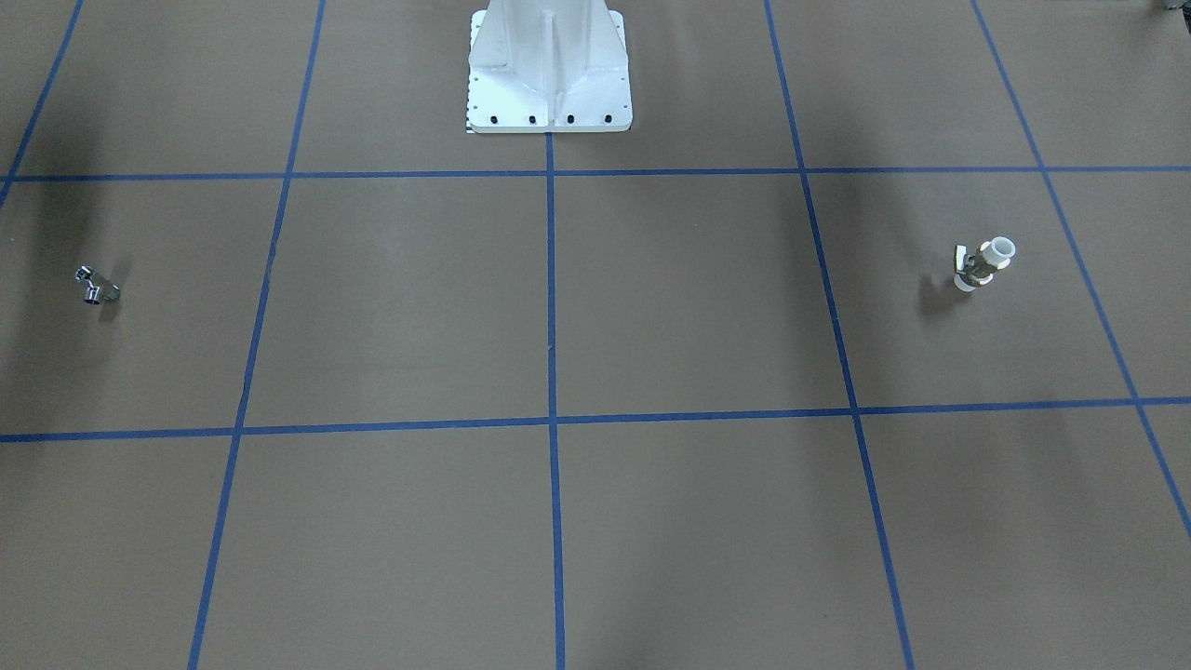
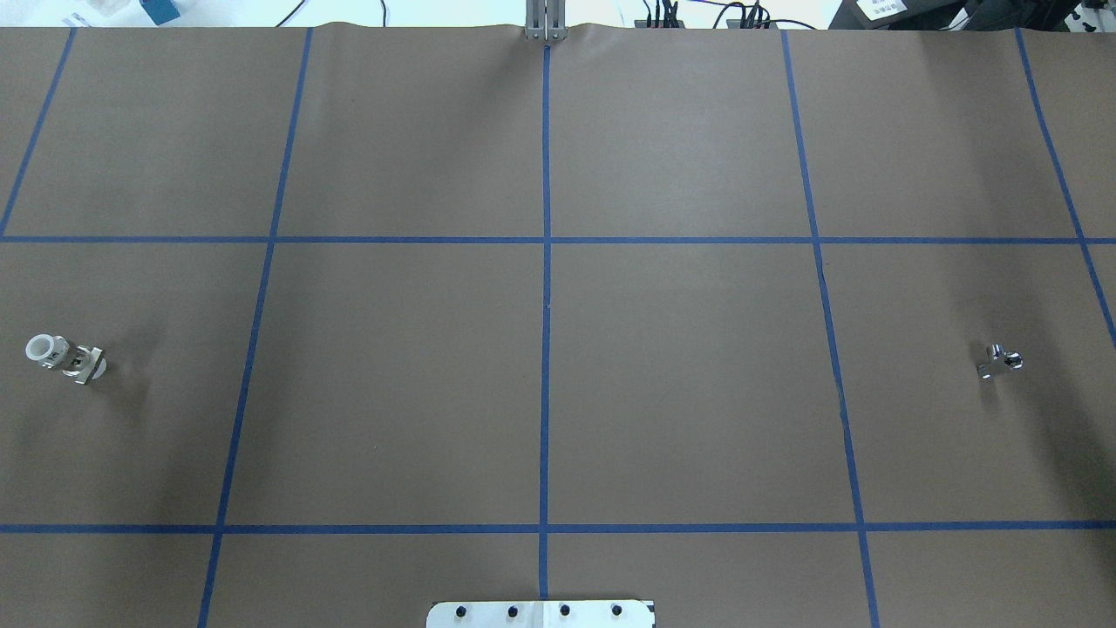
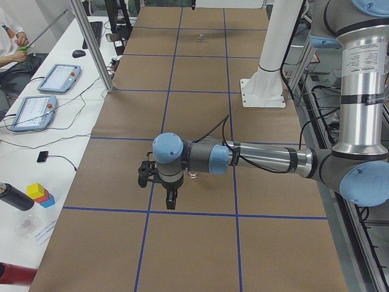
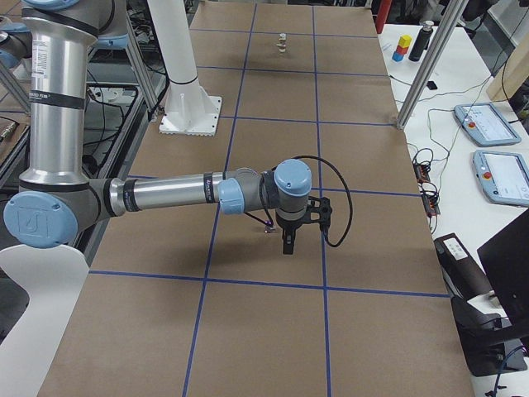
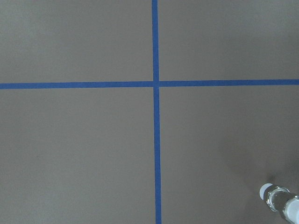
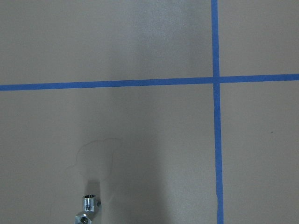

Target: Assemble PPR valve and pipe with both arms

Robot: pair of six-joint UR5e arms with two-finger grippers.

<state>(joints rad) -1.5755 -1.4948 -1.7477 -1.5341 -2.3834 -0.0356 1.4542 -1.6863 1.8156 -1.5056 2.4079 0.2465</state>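
The PPR valve and pipe flank the pedestal base, one apiece for the left gripper and right gripper. Pincers spread or closed, I can't tell.

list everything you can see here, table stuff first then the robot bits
PPR valve: one, white ends with a brass middle, on the table on the robot's left side
pipe: one, chrome, on the table on the robot's right side
table: one, brown cover with a blue tape grid
pedestal base: one, white, middle of the robot's edge
teach pendants: two, pale blue, side bench
blocks: small stack, yellow, red and blue, side bench
left arm: one, grey with light-blue caps, near the valve
right arm: one, same colours, near the pipe
left gripper: black, opening unclear
right gripper: black, opening unclear
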